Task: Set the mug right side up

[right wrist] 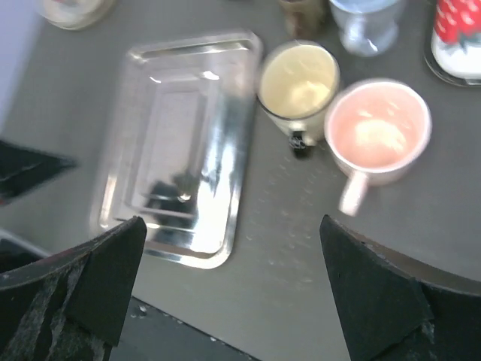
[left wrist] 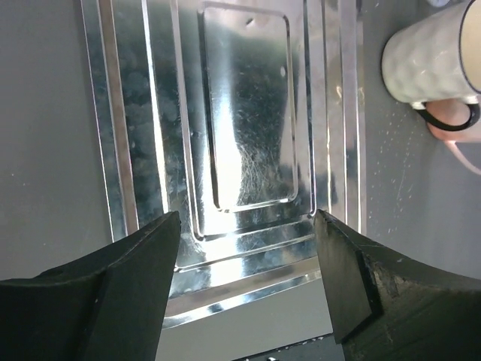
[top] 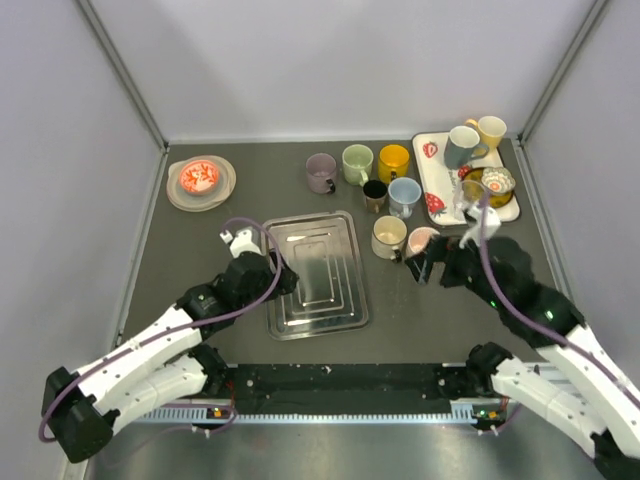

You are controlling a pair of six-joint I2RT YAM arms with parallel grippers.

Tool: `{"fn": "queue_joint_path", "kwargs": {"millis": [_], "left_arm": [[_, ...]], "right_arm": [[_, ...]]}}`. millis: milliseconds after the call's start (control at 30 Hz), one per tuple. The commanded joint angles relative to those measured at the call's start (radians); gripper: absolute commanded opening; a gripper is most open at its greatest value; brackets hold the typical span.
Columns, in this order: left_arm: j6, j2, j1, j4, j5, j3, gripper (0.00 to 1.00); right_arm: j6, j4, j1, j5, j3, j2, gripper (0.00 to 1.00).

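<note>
Beside cream mug point(right wrist: 297, 79), pink mug point(right wrist: 379, 134) upright, R gripper point(right wrist: 233, 286) wide apart, L gripper point(left wrist: 248, 252) apart over tray point(left wrist: 248, 113).

Pink mug point(right wrist: 378, 134), upright on the dark surface, mouth facing up, pale pink inside, handle pointing toward the bottom edge, upper right of the right wrist view, right of centre overhead point(top: 423, 238)

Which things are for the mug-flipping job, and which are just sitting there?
For the job:
- pink mug, standing upright
- right gripper, open near it

Just sitting there:
- cream mug
- metal tray
- strawberry tray
- round plate
</note>
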Motion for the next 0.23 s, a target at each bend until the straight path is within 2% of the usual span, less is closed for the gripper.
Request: {"fn": "queue_joint_path", "kwargs": {"millis": [0, 133, 200], "left_arm": [[0.022, -0.002, 0.002, -0.026, -0.033, 0.068, 0.77], [0.170, -0.018, 0.001, 0.018, 0.048, 0.068, 0.71], [0.206, -0.054, 0.001, 0.023, 0.022, 0.055, 0.78]], "right_arm": [[0.004, 0.204, 0.067, -0.043, -0.139, -0.187, 0.99], [0.033, 0.244, 0.067, -0.068, -0.214, -0.227, 0.99], [0.039, 0.252, 0.068, -0.079, -0.229, -0.242, 0.99]]}}
